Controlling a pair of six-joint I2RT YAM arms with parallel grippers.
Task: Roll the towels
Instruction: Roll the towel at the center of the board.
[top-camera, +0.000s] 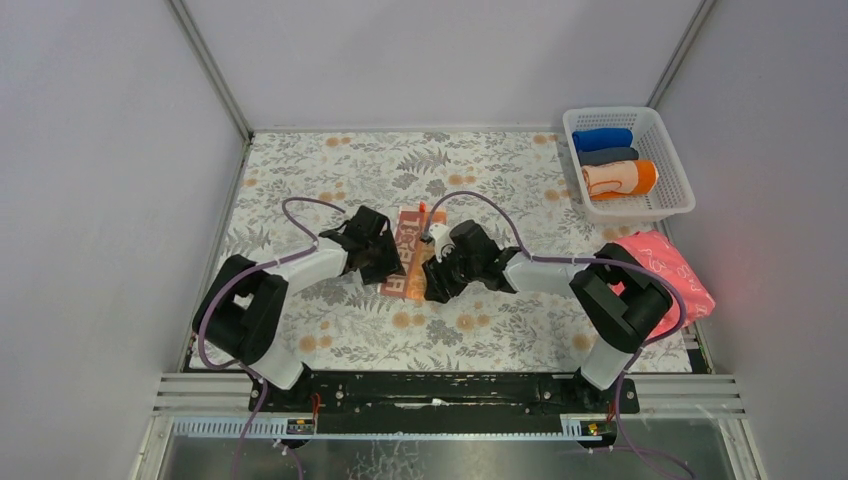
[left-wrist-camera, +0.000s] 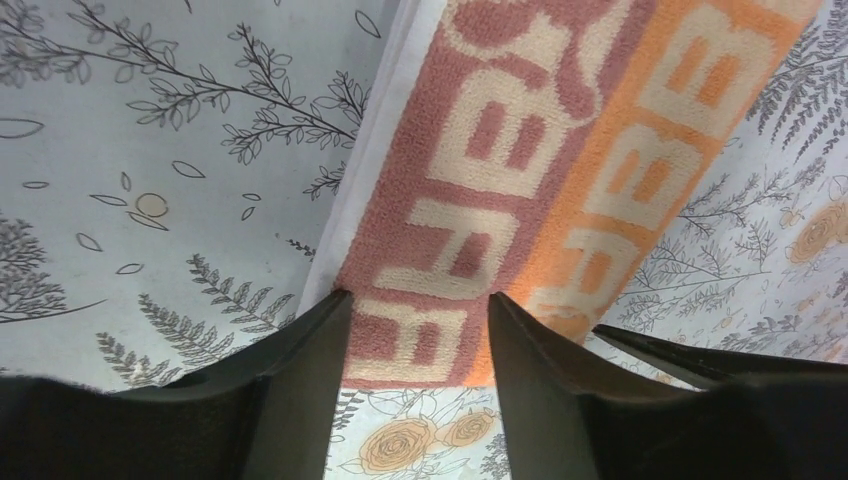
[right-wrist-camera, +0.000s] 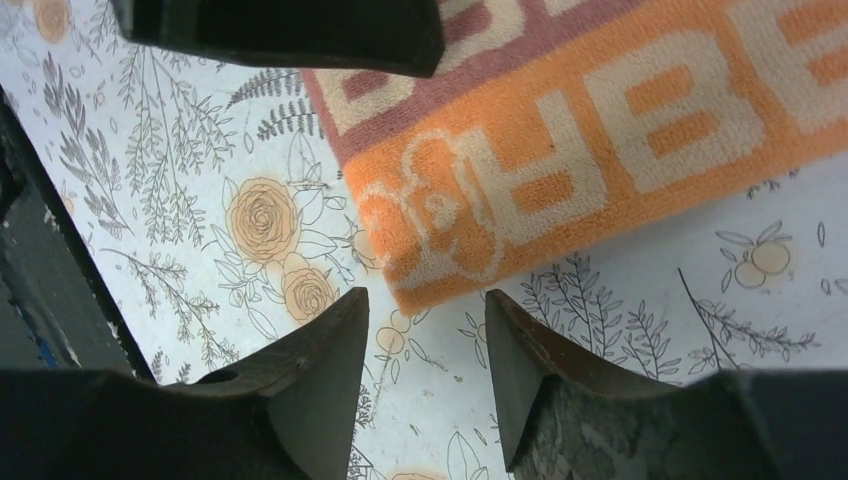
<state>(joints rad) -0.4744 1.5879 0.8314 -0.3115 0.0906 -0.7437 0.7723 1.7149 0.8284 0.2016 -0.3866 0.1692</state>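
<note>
Just ahead of the half-open left gripper (left-wrist-camera: 418, 315), between its jaws, the towel (left-wrist-camera: 480, 220) stretches lengthwise away; the right gripper (right-wrist-camera: 425, 315), half-open and empty, sits off its corner.

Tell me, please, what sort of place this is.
Probably a robot lab cell, not a home: plain white panels enclose a floral-clothed table, with two robot arms bolted to a black rail.

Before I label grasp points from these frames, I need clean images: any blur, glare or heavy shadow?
Top external: sharp, evenly lit, a reddish glow on the wall beside the pink cloth. Left wrist: the towel weave is crisp, the left gripper a dark silhouette. Right wrist: lettering sharp, no glare, the right gripper dark with little detail.
</note>
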